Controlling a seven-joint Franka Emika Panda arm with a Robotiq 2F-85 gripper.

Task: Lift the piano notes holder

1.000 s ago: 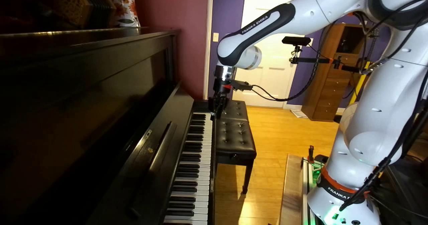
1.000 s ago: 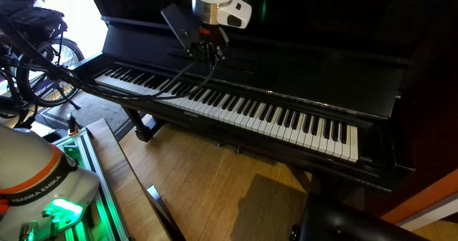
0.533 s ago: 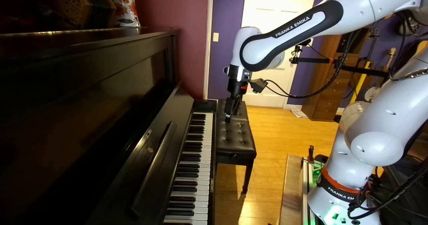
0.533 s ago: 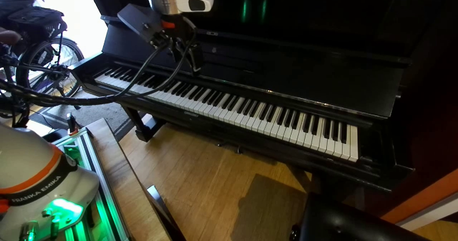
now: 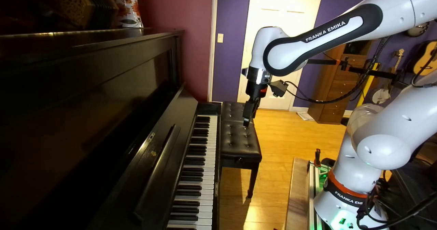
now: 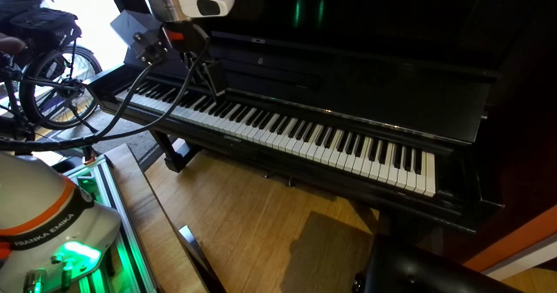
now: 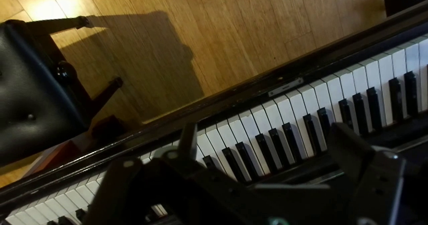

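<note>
My hand (image 7: 264, 134) spread, pointing down, right of the keyboard edge (image 5: 216, 206) in an exterior view, apart from the piano notes holder (image 5: 158, 172), wooden floor (image 5: 281, 137) farther right.

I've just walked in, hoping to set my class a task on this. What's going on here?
A white robot arm with black trim is at a glossy, dark upright piano, meant to lift the long, narrow, dark wooden notes holder above the black-and-white keys. Right now it grips nothing: its black jointed fingers are spread apart, clear of the holder.
</note>
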